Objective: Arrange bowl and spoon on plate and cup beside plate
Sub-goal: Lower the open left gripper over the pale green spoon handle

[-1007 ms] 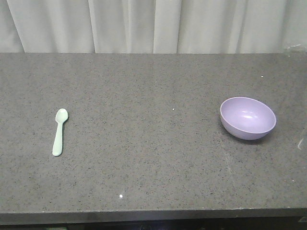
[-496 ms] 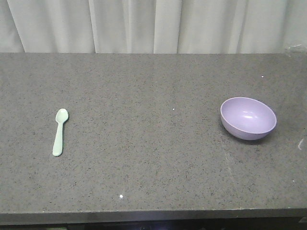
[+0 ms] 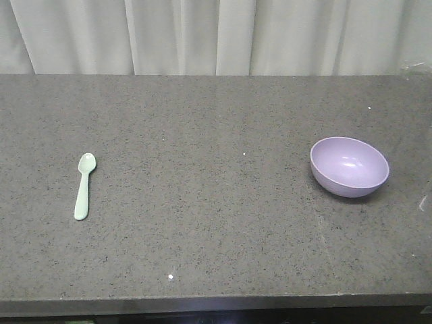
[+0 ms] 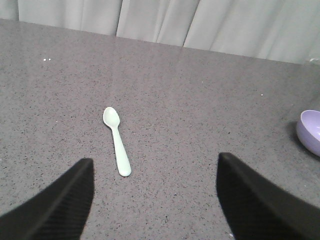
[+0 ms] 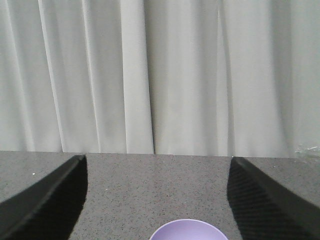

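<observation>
Left gripper point(image 4: 155, 160), seen from its wrist, is spread wide and empty; a short mint-green plastic spoon point(image 4: 116, 140) lies ahead, well left of the small round lavender plastic bowl point(image 4: 310, 131). Right gripper point(image 5: 157, 159), seen from its wrist, is equally wide and holds nothing, the bowl's rim low between its fingers. From the front, the bowl sits empty on a speckled dark-grey tabletop point(image 3: 216, 121), with a pale pleated curtain point(image 3: 216, 34) behind.

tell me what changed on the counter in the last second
Nothing visibly changed. The spoon lies in the same spot on the left of the counter, the bowl sits on the right as before, and nothing was taken hold of or let go.
</observation>
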Robot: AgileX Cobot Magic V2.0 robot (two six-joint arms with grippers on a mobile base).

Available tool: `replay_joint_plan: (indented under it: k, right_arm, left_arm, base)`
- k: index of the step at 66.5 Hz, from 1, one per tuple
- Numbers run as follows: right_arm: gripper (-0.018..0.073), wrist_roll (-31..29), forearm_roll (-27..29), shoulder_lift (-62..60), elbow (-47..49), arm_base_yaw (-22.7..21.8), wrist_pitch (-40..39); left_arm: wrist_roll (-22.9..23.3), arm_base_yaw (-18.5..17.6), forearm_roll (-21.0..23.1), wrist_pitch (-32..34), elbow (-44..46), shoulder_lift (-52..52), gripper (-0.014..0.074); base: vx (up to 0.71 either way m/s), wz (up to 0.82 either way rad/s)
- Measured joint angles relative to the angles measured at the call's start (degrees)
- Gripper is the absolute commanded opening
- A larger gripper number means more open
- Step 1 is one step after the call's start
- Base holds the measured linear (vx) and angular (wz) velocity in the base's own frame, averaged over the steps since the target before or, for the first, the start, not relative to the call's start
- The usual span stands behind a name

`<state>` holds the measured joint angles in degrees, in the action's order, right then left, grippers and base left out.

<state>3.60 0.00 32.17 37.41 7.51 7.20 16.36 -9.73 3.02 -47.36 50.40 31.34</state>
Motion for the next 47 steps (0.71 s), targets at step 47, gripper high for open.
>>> replay_joint_plan:
  k: [47]
  right_arm:
    - [0.0594,0.0,-0.3,0.0,0.0,0.0,8.1]
  left_arm:
    - [-9.4,0.0,-4.4,-20.2,41.5,64.9,0.0575]
  base:
    - [0.00,0.00]
